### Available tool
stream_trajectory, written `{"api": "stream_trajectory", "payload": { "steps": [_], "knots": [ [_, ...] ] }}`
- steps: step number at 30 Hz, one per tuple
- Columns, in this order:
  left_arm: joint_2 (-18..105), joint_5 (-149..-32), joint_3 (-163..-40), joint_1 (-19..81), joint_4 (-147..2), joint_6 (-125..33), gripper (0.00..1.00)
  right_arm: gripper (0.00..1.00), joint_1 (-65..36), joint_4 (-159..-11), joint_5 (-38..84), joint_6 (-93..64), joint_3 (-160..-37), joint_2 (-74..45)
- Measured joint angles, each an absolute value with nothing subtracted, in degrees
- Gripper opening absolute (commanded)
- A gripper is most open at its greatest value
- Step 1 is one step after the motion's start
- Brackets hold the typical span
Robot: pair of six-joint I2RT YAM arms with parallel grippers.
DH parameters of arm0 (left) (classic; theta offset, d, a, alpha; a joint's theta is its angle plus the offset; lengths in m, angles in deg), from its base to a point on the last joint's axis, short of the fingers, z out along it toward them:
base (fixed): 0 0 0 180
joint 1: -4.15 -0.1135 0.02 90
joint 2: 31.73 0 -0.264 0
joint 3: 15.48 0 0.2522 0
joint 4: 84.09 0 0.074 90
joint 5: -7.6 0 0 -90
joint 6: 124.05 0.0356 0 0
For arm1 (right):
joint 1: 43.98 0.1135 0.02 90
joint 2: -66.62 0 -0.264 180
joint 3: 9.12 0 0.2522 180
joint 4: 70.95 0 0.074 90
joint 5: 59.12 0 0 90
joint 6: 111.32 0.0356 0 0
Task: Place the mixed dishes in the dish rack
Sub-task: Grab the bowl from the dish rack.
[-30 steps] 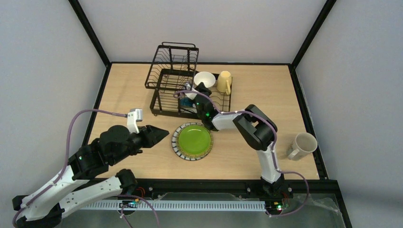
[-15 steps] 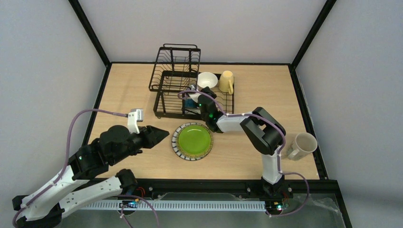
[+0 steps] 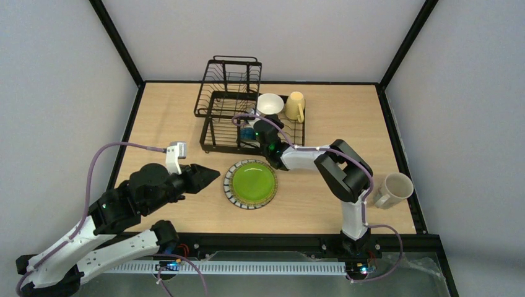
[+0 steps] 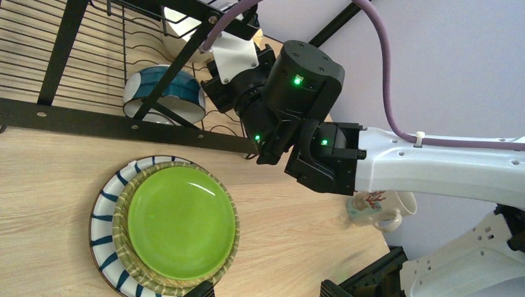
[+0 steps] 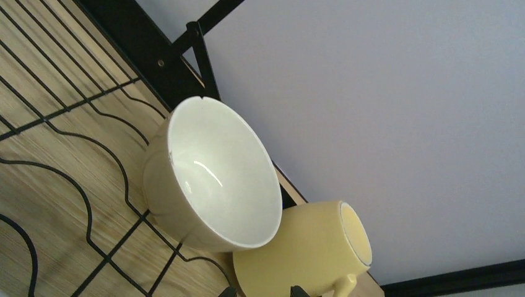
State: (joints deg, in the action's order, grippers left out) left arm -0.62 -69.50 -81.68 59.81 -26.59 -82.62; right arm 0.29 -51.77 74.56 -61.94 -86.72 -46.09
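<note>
The black wire dish rack [image 3: 215,147] stands at the back of the table. A white bowl [image 3: 269,103] and a yellow mug [image 3: 293,106] rest at its right end. A blue-outside bowl [image 4: 164,93] lies on its side in the flat tray. My right gripper [image 3: 259,124] hovers over the tray beside the blue bowl, open and empty. In the right wrist view its tips [image 5: 262,291] point at the white bowl [image 5: 213,176] and yellow mug [image 5: 303,253]. The green plate [image 3: 251,184], stacked on a plate striped at the rim, lies in front of the rack. My left gripper [image 3: 208,175] is open left of the plate. A cream mug [image 3: 391,189] lies far right.
The rack's taller basket tier [image 3: 230,77] rises at the back left. Black frame posts run along the table's edges and corners. Bare wood lies between the green plate [image 4: 181,223] and the cream mug [image 4: 377,207].
The rack has shifted slightly to the right. My right gripper has drawn back a little over the tray and its jaws have widened slightly. The left arm has not moved.
</note>
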Motion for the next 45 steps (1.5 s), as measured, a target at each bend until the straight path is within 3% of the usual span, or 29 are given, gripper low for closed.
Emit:
{"api": "stream_trajectory", "payload": {
  "steps": [20,45],
  "knots": [
    [-1.8,-69.5,-81.7,59.8,-26.6,-82.4,0.99,0.49,0.4,-77.4,82.8,-50.0,-92.8,-43.7],
    [-1.8,-69.6,-81.7,59.8,-26.7,-81.6,0.99,0.5,-0.4,-99.9,83.0,-33.9,-92.5,-32.1]
  ]
}}
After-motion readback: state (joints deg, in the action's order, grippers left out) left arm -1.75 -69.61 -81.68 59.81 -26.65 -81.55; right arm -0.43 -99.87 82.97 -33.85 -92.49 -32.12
